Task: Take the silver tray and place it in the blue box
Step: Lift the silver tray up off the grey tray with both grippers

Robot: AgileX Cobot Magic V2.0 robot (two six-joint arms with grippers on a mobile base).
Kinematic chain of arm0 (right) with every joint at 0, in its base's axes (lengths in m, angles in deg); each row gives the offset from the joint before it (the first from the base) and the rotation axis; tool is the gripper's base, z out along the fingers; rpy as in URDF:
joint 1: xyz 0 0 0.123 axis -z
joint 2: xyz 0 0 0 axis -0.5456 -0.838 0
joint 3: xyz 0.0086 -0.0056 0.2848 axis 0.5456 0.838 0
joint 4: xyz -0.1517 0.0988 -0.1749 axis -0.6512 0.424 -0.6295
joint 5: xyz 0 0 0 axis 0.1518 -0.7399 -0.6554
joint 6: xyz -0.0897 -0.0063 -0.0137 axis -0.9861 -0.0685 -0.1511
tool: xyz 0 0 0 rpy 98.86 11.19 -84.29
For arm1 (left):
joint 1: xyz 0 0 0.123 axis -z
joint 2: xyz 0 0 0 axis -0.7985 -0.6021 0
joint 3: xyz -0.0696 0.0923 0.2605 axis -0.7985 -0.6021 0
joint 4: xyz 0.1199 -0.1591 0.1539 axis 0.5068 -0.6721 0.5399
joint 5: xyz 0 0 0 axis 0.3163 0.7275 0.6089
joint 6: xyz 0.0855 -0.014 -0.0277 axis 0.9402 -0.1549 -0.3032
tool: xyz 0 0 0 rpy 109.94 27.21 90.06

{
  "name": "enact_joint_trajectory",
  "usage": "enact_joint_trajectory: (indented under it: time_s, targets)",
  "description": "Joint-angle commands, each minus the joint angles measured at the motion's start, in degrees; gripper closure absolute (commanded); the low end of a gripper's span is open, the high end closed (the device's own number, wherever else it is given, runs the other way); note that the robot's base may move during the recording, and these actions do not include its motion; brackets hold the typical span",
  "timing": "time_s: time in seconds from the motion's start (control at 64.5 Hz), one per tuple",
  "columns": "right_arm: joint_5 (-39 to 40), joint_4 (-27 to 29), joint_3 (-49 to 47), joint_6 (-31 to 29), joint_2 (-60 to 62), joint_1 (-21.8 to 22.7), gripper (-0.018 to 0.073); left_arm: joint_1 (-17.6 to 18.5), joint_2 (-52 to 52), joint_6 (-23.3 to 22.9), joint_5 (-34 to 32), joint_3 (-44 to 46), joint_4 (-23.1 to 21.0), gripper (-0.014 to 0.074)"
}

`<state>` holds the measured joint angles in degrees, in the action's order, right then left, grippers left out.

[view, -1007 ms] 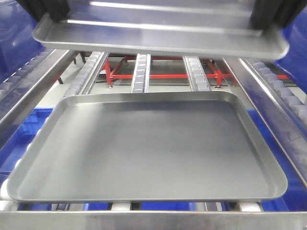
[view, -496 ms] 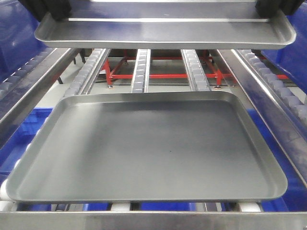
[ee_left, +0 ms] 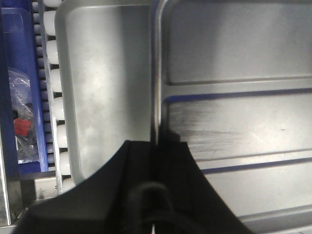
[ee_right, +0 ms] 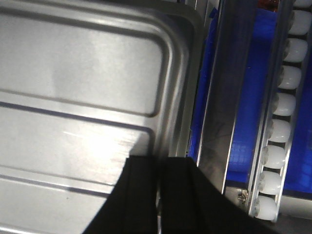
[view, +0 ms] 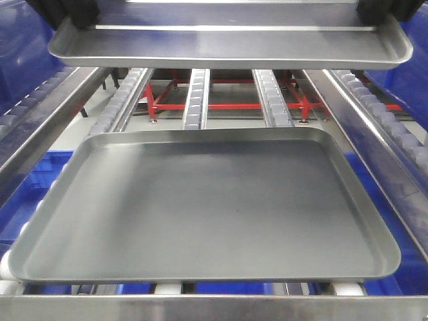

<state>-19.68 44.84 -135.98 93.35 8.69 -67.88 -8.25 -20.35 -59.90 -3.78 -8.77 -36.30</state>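
The silver tray [view: 227,45] hangs level in the air across the top of the front view, its ridged floor showing in the left wrist view [ee_left: 234,117] and the right wrist view [ee_right: 73,97]. My left gripper [ee_left: 157,144] is shut on the tray's left rim, seen as black fingers [view: 73,13] at the top left. On the opposite rim my right gripper [ee_right: 160,161] is shut too, with its black fingers [view: 381,10] at the top right. Blue plastic of the blue box [ee_right: 243,122] shows below the roller rails and under the lower tray [view: 40,174].
A larger matte dark-grey tray [view: 200,207] lies on the roller conveyor directly beneath the held tray, also seen from the left wrist [ee_left: 107,87]. Steel rails [view: 374,134] and white rollers [ee_right: 280,131] run along both sides. A plastic bag with red parts [ee_left: 22,126] lies at the left.
A moment ago the silver tray rose and its right end came up level. It has not moved in the last half second.
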Motion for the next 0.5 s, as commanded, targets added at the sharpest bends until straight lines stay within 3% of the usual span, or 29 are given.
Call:
enact_joint_trajectory:
  time_s: [0.0, 0.48]
  targets:
    - [0.25, -3.43, -2.21, -1.2, 2.01, 0.01, 0.0503, 0.4, 1.73, 0.61, -0.51, 1.93, 2.76, 0.0693]
    - [0.3, -3.43, -2.21, -1.2, 2.01, 0.01, 0.0503, 0.4, 1.73, 0.61, -0.51, 1.93, 2.66, 0.0693]
